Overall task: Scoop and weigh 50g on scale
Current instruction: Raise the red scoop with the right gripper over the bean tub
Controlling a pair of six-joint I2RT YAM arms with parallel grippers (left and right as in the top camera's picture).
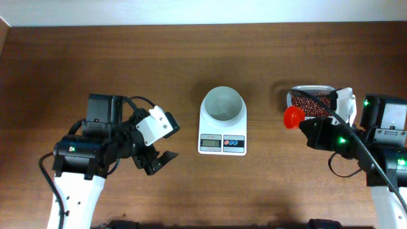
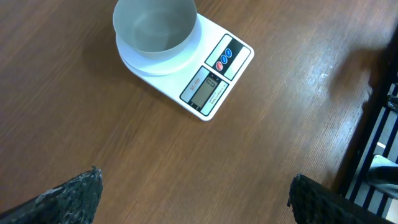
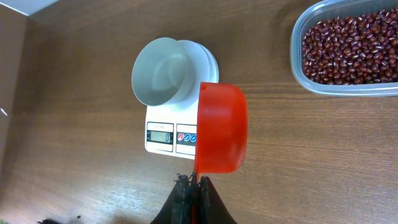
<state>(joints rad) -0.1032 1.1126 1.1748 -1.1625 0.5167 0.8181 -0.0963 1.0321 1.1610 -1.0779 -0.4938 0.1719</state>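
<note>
One white scale [image 1: 222, 124] with round bowl, one tub [image 3: 297, 37] of glossy reddish-brown beans [image 3: 351, 46], one orange scoop [image 3: 221, 127] pinched in right gripper [image 3: 194, 184], left gripper [image 2: 196, 190] spread wide.

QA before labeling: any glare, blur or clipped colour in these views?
Overhead: even light, soft shadows, scale display too small to read. Left wrist: scale sharp, fingers dark and soft at the bottom. Right wrist: scoop oversaturated, little shading; beans crisp.
</note>
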